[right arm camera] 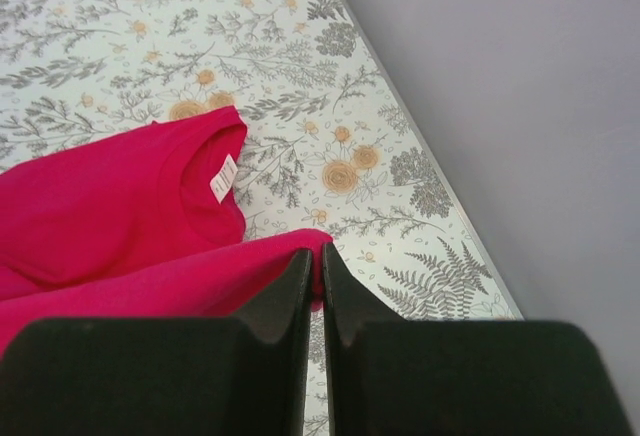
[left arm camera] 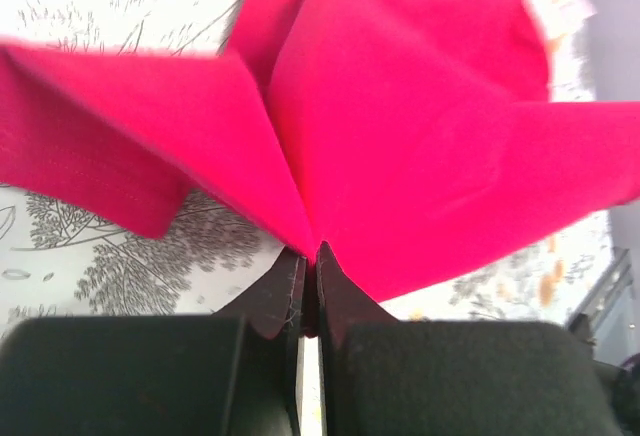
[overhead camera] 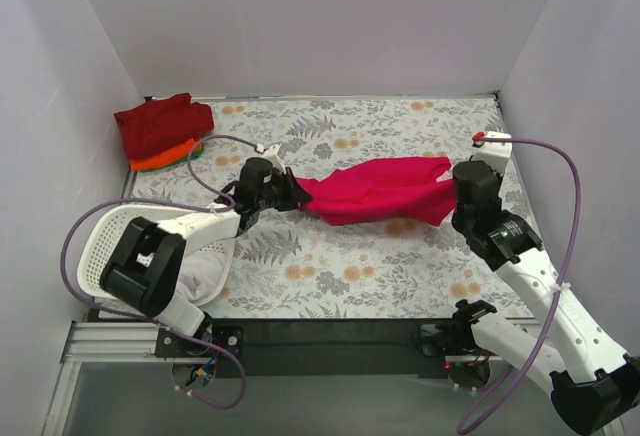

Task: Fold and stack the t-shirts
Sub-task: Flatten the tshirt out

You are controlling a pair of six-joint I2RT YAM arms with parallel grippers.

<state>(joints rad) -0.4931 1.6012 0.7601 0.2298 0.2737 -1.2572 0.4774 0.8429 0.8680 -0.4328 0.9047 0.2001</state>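
Observation:
A bright pinkish-red t-shirt [overhead camera: 385,189] hangs stretched between my two grippers above the floral table. My left gripper [overhead camera: 296,194] is shut on its left end; in the left wrist view the cloth [left arm camera: 420,126] fans out from the closed fingertips [left arm camera: 312,256]. My right gripper [overhead camera: 458,188] is shut on its right end; the right wrist view shows the shirt [right arm camera: 110,226] with its collar and white label, pinched at the tips [right arm camera: 320,261]. A stack of folded shirts [overhead camera: 162,128], dark red over orange and green, lies at the back left.
A white lattice basket [overhead camera: 118,236] sits at the near left under the left arm. Grey walls enclose the table on the left, back and right [right arm camera: 520,106]. The floral tabletop [overhead camera: 360,266] shows bare in front of the shirt.

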